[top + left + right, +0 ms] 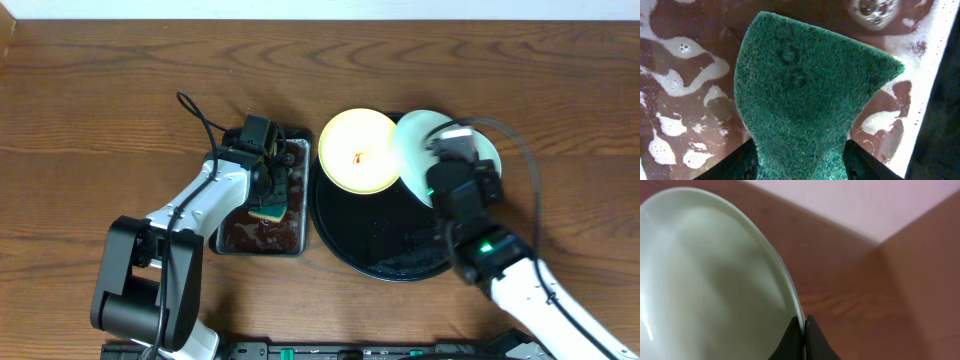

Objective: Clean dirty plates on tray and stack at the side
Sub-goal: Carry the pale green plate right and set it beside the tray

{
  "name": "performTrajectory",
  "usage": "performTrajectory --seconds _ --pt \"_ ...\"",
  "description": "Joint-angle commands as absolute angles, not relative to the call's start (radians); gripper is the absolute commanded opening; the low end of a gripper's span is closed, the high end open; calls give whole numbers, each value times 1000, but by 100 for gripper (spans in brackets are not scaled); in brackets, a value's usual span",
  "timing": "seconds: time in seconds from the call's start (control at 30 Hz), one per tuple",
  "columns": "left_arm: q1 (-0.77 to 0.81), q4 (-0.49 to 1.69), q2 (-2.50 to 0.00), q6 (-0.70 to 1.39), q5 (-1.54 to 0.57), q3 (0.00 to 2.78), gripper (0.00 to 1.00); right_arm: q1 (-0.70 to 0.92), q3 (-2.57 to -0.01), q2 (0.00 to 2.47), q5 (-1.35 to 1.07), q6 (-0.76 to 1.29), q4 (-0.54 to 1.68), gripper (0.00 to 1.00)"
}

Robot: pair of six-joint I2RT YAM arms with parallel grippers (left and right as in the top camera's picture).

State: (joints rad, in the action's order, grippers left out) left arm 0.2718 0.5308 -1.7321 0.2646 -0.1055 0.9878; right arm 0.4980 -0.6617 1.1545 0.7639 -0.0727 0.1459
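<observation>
The pale mint-white round plate (705,280) is pinched by its rim in the right gripper (804,332) (presumably to set it aside) while the left gripper (800,162) clamps a green fibrous sponge (800,85) over soapy brown liquid (675,55).

A pale yellow plate (358,150) with a red-orange smear lies at the far left of the glossy black tray (375,252), while a mint-white plate (412,140) stands tilted over its far right.

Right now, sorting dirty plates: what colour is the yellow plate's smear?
Red-orange smear on the yellow plate, best overhead.
</observation>
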Motion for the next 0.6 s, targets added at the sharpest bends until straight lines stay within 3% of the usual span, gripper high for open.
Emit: performTrajectory --seconds 0.0,0.27,0.57 --pt "271 533 -1747 263 -101 970 55 347 -673 1150 460 212 171 1" --pt "271 533 -1747 263 -101 970 55 -127 -673 1150 -38 450 164 1" --pt "271 533 -1747 263 -101 970 55 -492 -673 1184 -99 654 215 1"
